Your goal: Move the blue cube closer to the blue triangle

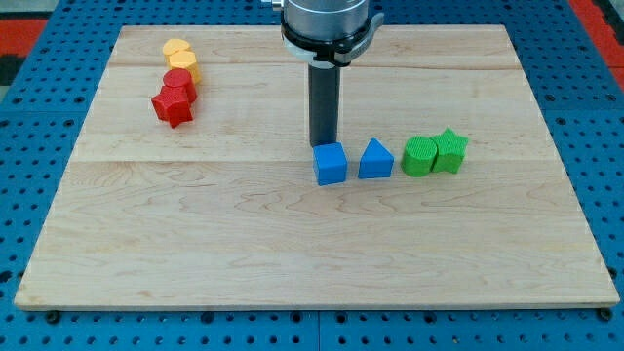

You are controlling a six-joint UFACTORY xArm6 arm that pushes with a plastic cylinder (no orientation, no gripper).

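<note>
The blue cube (331,164) sits near the board's middle. The blue triangle (375,159) stands just to its right with a narrow gap between them. My tip (323,144) is at the cube's top-left edge, touching or nearly touching it. The dark rod rises from there to the arm's grey end at the view's top.
A green cylinder (420,156) and a green star (450,150) sit together right of the triangle. A yellow heart (179,56), a red cylinder (178,85) and a red star (173,105) are stacked in a column at the top left. The wooden board (195,244) lies on a blue pegboard.
</note>
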